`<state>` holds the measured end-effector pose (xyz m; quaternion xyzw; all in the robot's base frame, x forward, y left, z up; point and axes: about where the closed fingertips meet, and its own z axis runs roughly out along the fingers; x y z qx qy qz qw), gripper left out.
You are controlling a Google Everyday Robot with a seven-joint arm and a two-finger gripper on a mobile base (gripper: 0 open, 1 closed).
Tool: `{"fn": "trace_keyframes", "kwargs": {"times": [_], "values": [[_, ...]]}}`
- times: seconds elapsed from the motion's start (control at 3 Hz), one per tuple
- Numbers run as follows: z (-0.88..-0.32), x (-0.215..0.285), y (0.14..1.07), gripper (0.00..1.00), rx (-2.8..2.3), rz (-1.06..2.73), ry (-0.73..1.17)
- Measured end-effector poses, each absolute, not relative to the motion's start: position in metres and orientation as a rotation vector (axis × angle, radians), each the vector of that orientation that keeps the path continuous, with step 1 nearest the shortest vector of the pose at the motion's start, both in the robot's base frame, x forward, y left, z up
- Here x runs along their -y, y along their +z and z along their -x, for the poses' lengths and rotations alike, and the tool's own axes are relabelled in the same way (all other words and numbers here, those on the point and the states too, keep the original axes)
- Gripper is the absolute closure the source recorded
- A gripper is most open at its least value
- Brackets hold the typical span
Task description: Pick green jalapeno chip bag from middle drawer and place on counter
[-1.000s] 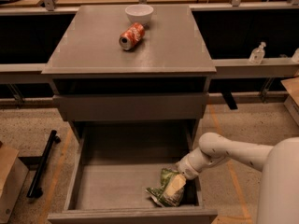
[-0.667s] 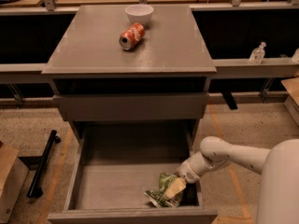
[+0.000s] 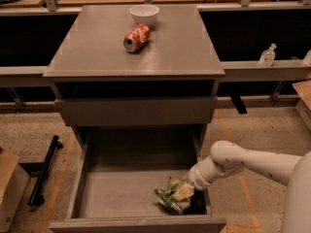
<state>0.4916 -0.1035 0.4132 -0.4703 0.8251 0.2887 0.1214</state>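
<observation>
The green jalapeno chip bag lies crumpled on the floor of the open middle drawer, at its front right corner. My gripper reaches down into the drawer from the right, right on top of the bag. My white arm comes in over the drawer's right wall. The counter is the grey cabinet top above the drawer.
A red soda can lies on its side on the counter, with a white bowl behind it. A closed grey drawer front sits above the open one. A black bar and a cardboard box are on the floor at left. A clear bottle stands on the right shelf.
My gripper is now closing on the bag. The bag has barely shifted.
</observation>
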Motion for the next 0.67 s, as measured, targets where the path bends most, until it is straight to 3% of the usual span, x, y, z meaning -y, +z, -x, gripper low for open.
{"fn": "trace_keyframes", "kwargs": {"times": [0.33, 0.67], "values": [[-0.499, 0.1, 0.454, 0.87, -2.336, 1.397, 0.81], [-0.515, 0.097, 0.527, 1.0, -2.21, 1.432, 0.799]]}}
